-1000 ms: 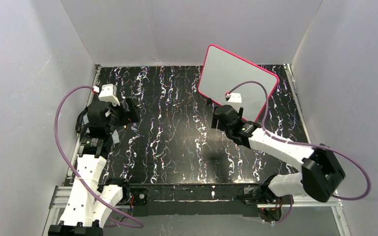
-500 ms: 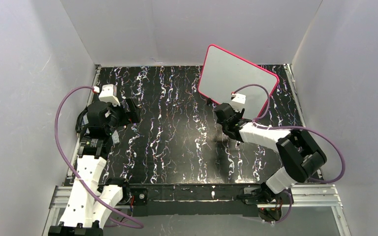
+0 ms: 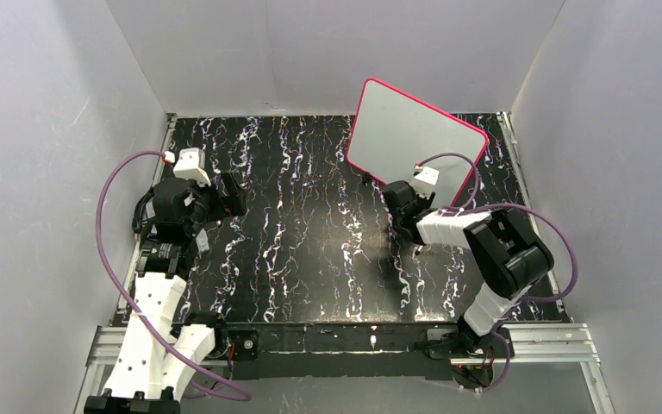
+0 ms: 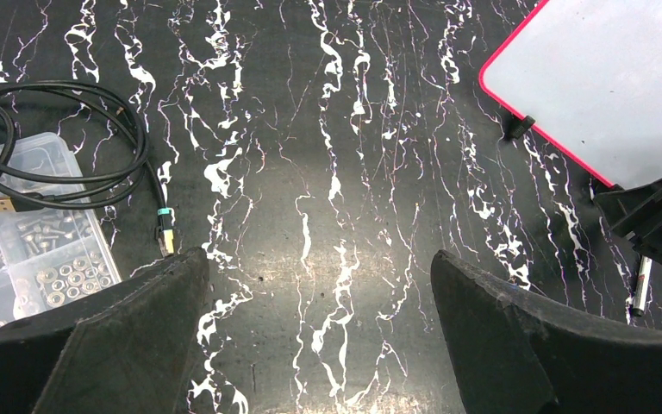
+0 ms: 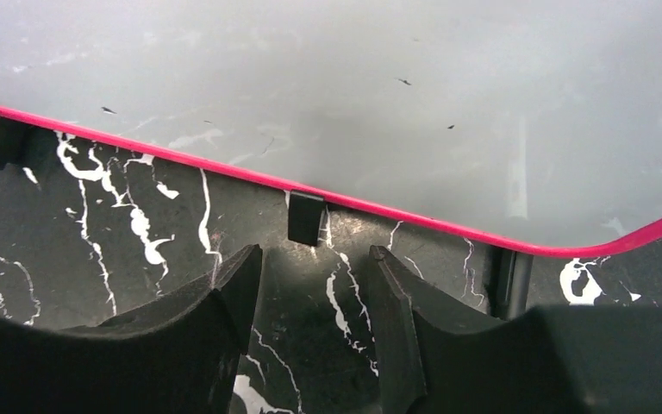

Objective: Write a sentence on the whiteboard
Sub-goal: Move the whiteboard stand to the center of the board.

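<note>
Your right gripper (image 5: 315,256) had its fingers (image 5: 215,315) a narrow gap apart with nothing between them, low over the table (image 5: 95,216). Just ahead of the tips stood a small black foot (image 5: 305,217) under the pink-red lower edge of the whiteboard (image 5: 353,86), whose grey face carried only a few tiny dark specks. From above, the whiteboard sat turned at an angle at the table's far right, with your right arm folded close beside it. Your left gripper (image 4: 319,259) held its fingers wide apart and empty, well away on the left. Near it lay a clear parts box (image 4: 26,224) and a looped black cable (image 4: 69,181). What looked like a pen (image 4: 641,289) lay by the right gripper.
</note>
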